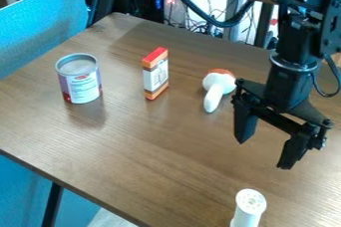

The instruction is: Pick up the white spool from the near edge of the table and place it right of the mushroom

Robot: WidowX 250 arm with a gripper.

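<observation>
The black two-finger gripper (268, 141) is held over the brown wood-grain table (153, 146) with its fingers spread wide and nothing gripped between them. Just beside it lies the white mushroom-shaped object with an orange-red top (218, 85), which could be nudged or rolled by the nearer finger if the arm were swung low across it, its rounded form being poorly braced against a push. Near the table's front edge, the upright white cylinder with a perforated top (250, 205) could be tipped, or even knocked off, were it clipped by the other finger. The narrow orange, white and red box (156, 75) is stood on end and would probably be toppled by a light sideways knock. Less risk is judged for the silver-topped metal can with a printed label (82, 85), broad-based and well apart from the fingers.
</observation>
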